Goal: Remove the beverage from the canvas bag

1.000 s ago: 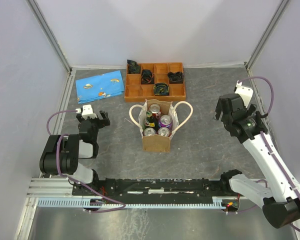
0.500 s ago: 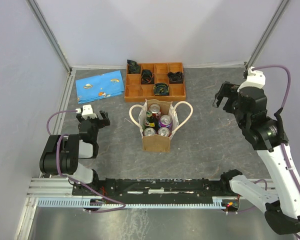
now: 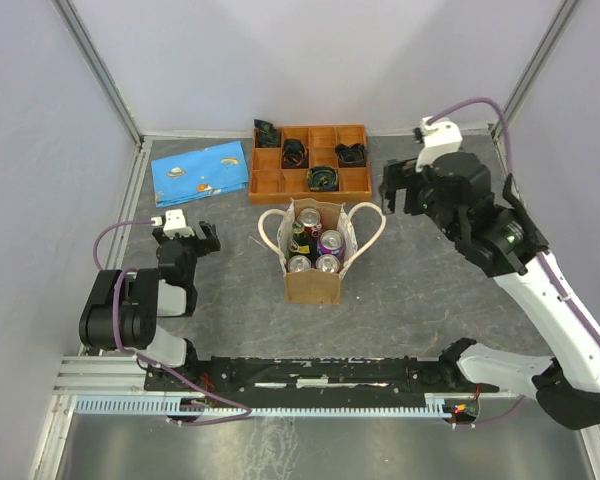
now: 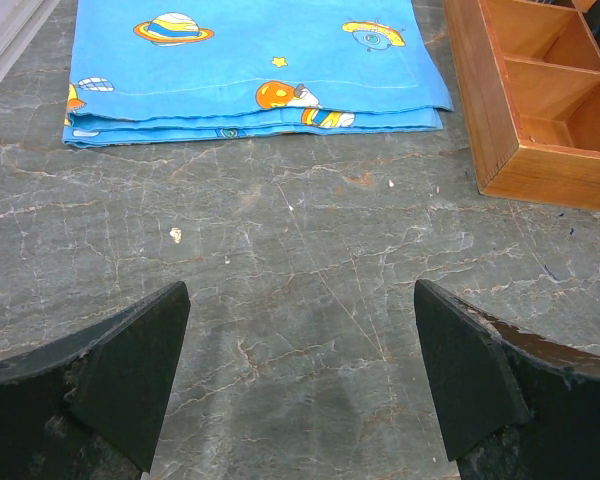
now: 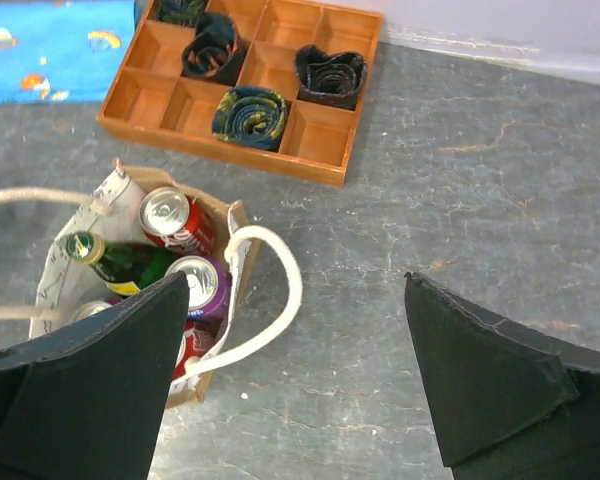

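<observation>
**Right claw hovering open beside the bag, every drink sitting inside**

The right claw (image 3: pixel 395 195) is hanging above the table (image 3: pixel 420 290) with its jaws standing wide apart and gripping nothing. The canvas bag (image 3: pixel 313 283) is standing upright to this claw's left and a little nearer the arm bases, apart from it. In the wrist view the bag's mouth is showing just beyond the left finger (image 5: pixel 100 370). Inside it are sitting a red can (image 5: pixel 167 211), a purple can (image 5: pixel 202 281) and a green bottle (image 5: pixel 120 262) leaning between them; the overhead view is showing two more can tops (image 3: pixel 327 263) at the front. One rope handle (image 5: pixel 280 290) is looping out directly under the gap between the fingers.

Judging from this, the reach toward the bag is the step in hand, and no drink is out yet. The next move is asking the claw to shift left until it is over the bag's mouth, then drop straight onto one can top. It should be keeping clear of the rope loop and the bottle neck.

The left claw (image 3: pixel 188 240) is resting low over the table, jaws apart and empty, with the bag well off to its right. Ahead of it are lying a blue cloth (image 4: pixel 250 60) and the corner of a wooden tray (image 4: pixel 490 140)
</observation>
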You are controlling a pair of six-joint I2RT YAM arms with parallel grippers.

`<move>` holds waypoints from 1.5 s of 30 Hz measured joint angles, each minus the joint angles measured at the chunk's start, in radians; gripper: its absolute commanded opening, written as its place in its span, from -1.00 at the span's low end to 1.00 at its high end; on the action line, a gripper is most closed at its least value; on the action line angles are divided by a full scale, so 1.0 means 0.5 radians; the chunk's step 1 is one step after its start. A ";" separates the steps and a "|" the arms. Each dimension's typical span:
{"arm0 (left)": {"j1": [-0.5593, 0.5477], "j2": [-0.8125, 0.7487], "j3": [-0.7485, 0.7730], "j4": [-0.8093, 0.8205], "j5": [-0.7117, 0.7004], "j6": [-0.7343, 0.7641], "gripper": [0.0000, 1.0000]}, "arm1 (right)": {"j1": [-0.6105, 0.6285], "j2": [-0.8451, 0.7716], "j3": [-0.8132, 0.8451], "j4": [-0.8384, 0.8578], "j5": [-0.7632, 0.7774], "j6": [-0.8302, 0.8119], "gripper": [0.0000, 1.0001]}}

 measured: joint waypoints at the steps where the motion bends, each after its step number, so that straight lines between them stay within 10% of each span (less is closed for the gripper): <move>1: 0.000 0.000 0.000 0.000 0.000 0.000 0.98 | 0.062 0.008 0.002 0.002 0.002 -0.008 0.93; 13: -0.002 0.000 0.000 0.000 0.000 0.000 0.99 | 0.585 0.076 -0.144 0.024 0.323 -0.201 0.70; 22: -0.003 0.000 0.000 0.000 0.000 0.000 0.99 | 0.586 0.165 -0.360 0.176 -0.025 -0.188 -0.46; 30: -0.003 0.000 0.000 0.000 0.000 0.000 0.99 | 0.586 0.434 -0.502 0.325 -0.273 -0.180 -0.32; 45: -0.003 0.000 0.000 0.000 0.000 0.001 0.99 | 0.586 0.623 -0.729 0.351 -0.672 -0.044 0.55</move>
